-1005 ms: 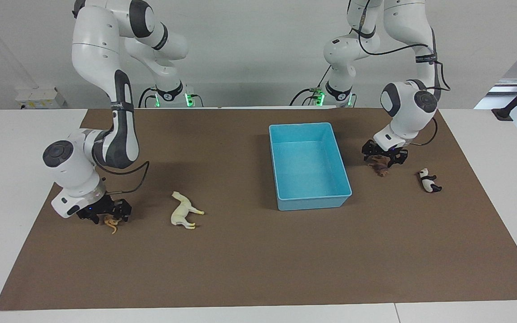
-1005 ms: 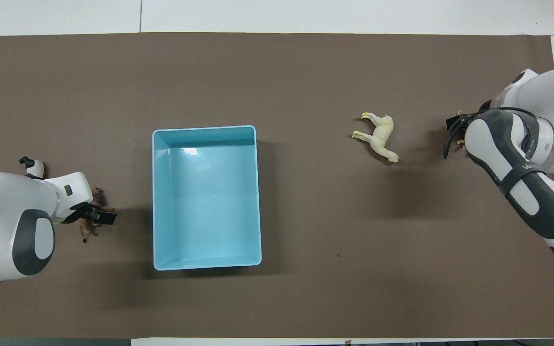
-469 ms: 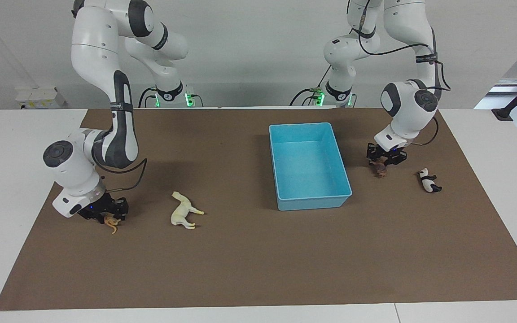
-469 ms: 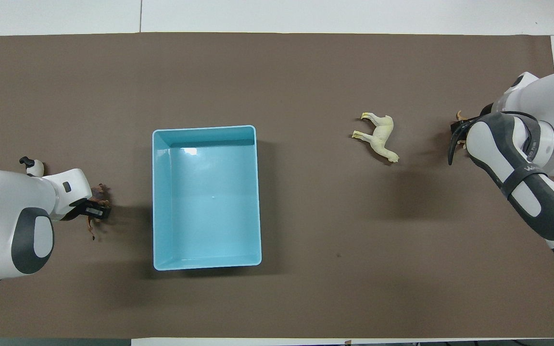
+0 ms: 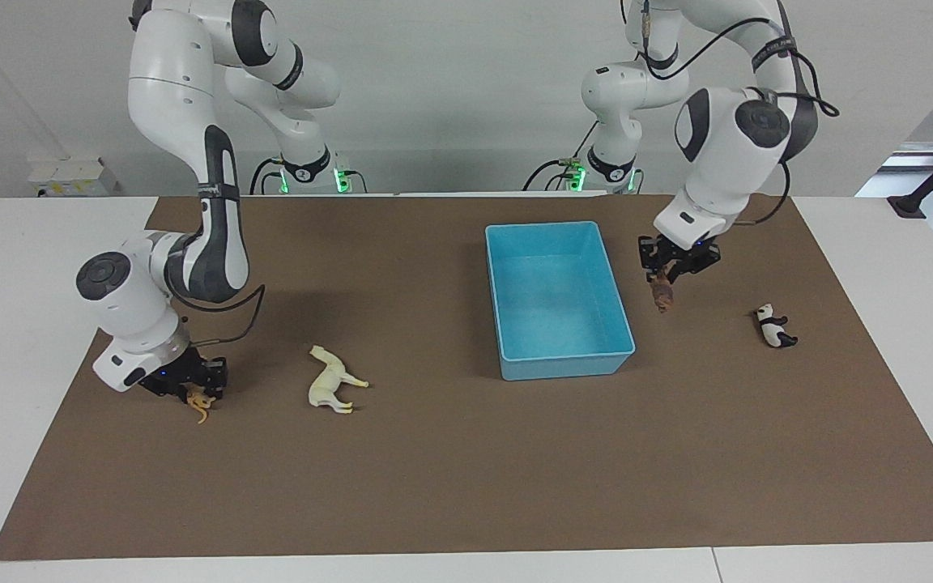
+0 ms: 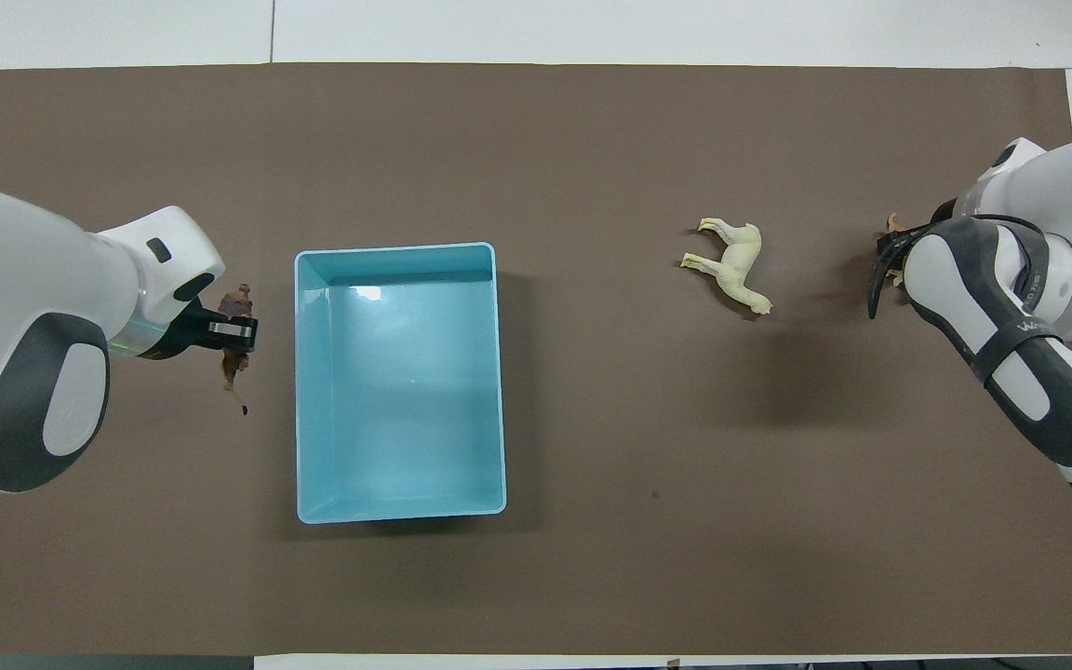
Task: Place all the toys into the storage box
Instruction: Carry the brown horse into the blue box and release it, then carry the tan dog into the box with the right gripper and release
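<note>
Toys number four here, and none lies in the storage box [image 5: 507,368] yet. That light blue bin sits on the brown mat [image 5: 466,486], toward the left arm's end of the table, its floor bare.

Brown lion [image 5: 662,293] hangs in the air, pinched by the left gripper [image 5: 671,267], whose fingers are closed across its body so that the figurine sticks out on both sides of them. Gripper and lion are up over the mat just beside the box's wall, on the side toward the left arm's end; in the overhead view the lion [image 6: 233,358] shows close to the box rim [image 6: 298,372] but outside it.

Black-and-white panda [image 5: 773,325] lies on its side on the mat, farther toward the left arm's end than the lion and well apart from the box.

Cream-white horse [image 5: 332,390] lies on its side toward the right arm's end, well apart from the box.

Orange tiger [image 5: 201,403] is at the mat's edge at the right arm's end, down on the mat. The right gripper [image 5: 195,387] is lowered onto it, fingers drawn in narrowly on the tiger's body.
</note>
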Available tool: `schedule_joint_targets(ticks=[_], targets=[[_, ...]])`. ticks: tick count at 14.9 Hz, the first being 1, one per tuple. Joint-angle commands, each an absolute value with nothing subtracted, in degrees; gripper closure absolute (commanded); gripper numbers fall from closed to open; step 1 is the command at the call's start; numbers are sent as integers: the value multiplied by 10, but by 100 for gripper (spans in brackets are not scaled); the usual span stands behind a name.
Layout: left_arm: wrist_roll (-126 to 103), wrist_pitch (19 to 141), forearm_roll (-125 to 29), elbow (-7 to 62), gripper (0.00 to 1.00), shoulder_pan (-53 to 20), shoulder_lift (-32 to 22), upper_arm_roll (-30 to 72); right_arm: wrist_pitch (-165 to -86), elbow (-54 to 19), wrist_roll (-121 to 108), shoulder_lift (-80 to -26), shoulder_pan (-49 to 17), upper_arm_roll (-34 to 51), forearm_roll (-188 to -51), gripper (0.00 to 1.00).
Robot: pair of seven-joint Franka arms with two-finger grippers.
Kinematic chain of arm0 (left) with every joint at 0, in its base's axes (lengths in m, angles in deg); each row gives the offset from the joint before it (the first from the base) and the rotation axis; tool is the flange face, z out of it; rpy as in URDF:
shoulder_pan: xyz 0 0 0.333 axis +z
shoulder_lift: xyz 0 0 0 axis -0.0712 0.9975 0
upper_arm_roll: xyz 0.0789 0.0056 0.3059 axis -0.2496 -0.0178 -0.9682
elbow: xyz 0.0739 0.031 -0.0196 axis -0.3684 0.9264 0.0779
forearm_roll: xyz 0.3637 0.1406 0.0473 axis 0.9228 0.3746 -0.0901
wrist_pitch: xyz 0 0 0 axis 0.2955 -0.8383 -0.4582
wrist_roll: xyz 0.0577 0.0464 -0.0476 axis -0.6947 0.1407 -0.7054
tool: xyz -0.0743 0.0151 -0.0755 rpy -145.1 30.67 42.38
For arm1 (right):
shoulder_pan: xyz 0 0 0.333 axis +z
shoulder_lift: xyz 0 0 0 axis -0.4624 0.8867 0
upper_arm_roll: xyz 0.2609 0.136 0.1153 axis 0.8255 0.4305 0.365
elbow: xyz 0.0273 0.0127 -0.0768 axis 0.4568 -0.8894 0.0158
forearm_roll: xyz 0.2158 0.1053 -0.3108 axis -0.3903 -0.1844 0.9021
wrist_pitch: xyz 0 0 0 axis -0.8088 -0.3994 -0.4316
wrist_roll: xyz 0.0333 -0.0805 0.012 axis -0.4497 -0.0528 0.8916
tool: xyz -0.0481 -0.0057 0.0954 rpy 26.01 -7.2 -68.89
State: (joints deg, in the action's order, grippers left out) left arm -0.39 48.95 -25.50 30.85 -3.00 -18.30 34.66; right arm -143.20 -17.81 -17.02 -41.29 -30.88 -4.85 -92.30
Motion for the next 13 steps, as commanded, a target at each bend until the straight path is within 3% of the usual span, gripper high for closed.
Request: schedule_joint_targets(ticks=[1, 2, 3, 4, 9, 13], targets=[[-104, 455, -255, 281, 100, -89, -177, 339, -1403, -165, -170, -421, -314, -46, -930, 100], [-148, 460, -255, 285, 100, -118, -179, 339, -1377, -151, -170, -428, -313, -46, -928, 100], [-168, 462, -255, 286, 58, -132, -181, 339, -1354, -143, -169, -440, -311, -47, -927, 100], [-164, 462, -255, 285, 1, -134, -181, 339, -1338, -140, -169, -456, -309, -47, -922, 100], [-94, 462, -252, 281, 0, -117, -177, 331, -1220, -100, -140, -528, -292, -46, -922, 100], [140, 515, -228, 275, 0, 42, -167, 331, -1043, 47, 98, -521, -187, -46, -922, 100]])
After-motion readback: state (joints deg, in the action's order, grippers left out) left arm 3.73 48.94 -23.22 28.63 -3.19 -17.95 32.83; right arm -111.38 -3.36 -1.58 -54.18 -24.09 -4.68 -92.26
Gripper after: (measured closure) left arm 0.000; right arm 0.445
